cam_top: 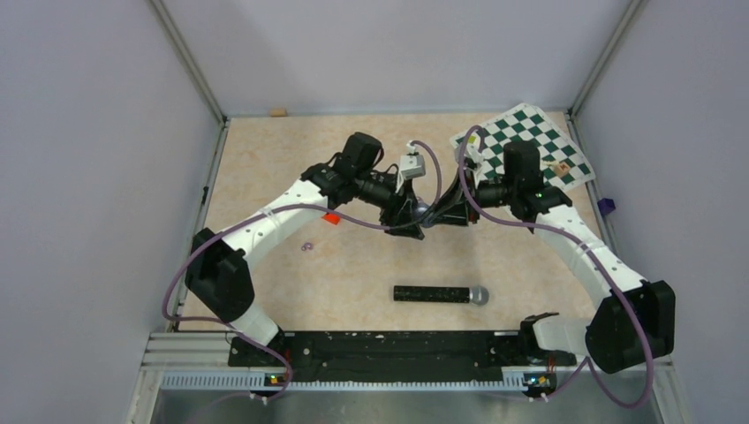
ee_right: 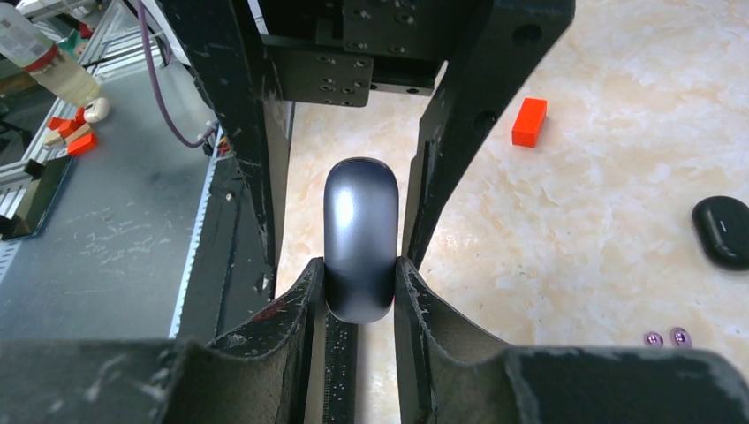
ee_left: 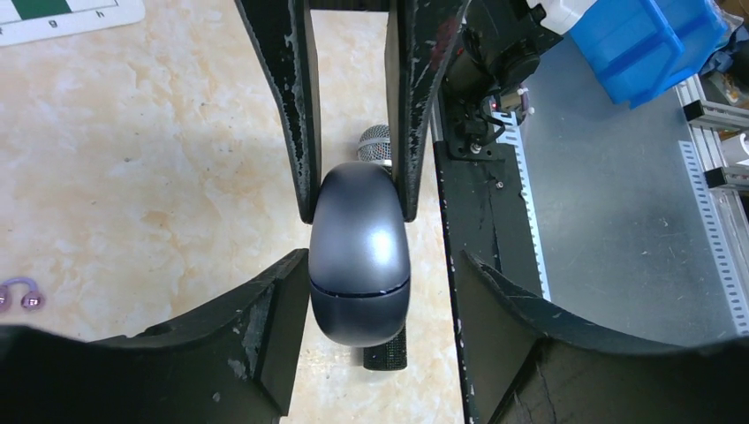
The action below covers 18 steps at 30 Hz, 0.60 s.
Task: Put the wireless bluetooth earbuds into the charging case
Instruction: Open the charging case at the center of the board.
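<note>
disc (ee_left: 359,256) between right fingers (ee_right: 296,309) | microphone (cam_top: 440,294) nearer bases | chessboard (cam_top: 525,141) far right | rings (cam_top: 306,246) left

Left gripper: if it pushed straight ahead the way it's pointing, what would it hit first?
The grey-blue pod: it sits between the open fingers of the left gripper, clamped by the right gripper opposite. Remaining gap unclear.

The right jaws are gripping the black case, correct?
No. The right jaws are gripping the grey-blue disc; the black case lies apart on the table, as the right wrist view shows.
</note>
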Each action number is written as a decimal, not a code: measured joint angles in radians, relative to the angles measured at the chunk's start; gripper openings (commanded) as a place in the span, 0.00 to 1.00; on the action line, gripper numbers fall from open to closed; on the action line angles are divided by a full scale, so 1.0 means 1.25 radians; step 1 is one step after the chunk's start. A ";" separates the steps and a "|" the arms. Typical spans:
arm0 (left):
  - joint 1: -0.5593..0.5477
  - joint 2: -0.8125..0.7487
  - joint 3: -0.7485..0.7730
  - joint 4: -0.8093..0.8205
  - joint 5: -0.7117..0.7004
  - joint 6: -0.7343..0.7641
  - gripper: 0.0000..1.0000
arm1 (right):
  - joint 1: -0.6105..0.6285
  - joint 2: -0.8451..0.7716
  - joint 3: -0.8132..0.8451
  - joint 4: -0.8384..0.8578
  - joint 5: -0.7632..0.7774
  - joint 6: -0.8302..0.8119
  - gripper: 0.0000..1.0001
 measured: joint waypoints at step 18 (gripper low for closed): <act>0.018 -0.028 -0.009 0.049 -0.001 -0.035 0.38 | 0.000 0.005 0.000 -0.006 -0.005 -0.002 0.14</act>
